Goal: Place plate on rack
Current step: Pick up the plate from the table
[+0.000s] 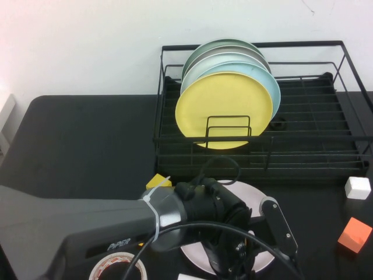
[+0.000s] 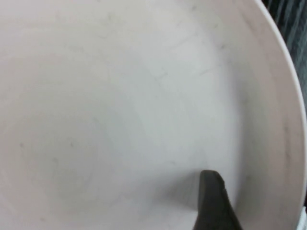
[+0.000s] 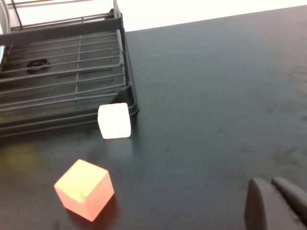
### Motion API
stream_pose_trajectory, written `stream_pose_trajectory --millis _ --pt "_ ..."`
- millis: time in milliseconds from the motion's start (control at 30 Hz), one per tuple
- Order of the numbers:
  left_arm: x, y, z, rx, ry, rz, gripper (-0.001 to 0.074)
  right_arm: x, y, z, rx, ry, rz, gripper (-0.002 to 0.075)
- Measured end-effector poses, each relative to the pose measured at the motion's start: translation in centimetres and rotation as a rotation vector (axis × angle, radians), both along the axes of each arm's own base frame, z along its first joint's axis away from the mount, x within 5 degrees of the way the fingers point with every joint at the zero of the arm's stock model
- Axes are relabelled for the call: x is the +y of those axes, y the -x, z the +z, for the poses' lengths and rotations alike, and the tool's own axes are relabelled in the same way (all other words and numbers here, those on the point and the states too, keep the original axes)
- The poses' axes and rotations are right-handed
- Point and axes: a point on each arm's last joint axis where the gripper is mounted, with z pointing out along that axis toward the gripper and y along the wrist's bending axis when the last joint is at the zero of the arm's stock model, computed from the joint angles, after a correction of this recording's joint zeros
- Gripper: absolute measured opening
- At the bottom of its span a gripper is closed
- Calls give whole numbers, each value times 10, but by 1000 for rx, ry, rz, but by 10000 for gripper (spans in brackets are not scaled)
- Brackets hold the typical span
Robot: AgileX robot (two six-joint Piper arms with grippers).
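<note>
The pale pink-white plate [image 1: 256,192] lies at the table's front, just before the black wire rack [image 1: 303,146]. My left gripper [image 1: 242,251] hangs over the plate's near side and hides most of it. In the left wrist view the plate [image 2: 120,105] fills the picture, and one dark fingertip [image 2: 213,201] rests on its upper face near the rim; the other finger is hidden. My right gripper [image 3: 276,201] is shut and empty, well up over the bare table to the right of the rack [image 3: 62,76]; it is out of the high view.
A yellow plate [image 1: 224,108], a light blue one and several more stand upright in the rack's left half. A white cube [image 1: 357,187] and an orange cube [image 1: 354,234] lie at the right, a yellow block [image 1: 157,181] and a tape roll [image 1: 116,268] at the front left.
</note>
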Motion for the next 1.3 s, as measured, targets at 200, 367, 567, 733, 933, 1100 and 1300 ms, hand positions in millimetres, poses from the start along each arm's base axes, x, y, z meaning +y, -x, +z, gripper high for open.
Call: stream_pose_trajectory --millis 200,367,567,733,933,1100,1300 --pt "-2 -2 -2 0 2 1 81 0 0 0 0 0 0 -2" --pt "-3 -1 2 -1 11 29 35 0 0 0 0 0 0 -2" --pt "-2 10 24 8 35 51 15 0 0 0 0 0 0 -2" --pt "-2 20 45 -5 78 46 5 0 0 0 0 0 0 -2" --pt "-8 37 49 11 66 13 2 0 0 0 0 0 0 -2" --pt "-15 52 54 -15 55 -43 1 0 0 0 0 0 0 -2" --pt "-15 58 62 -59 37 -45 1 0 0 0 -1 -12 0 -2"
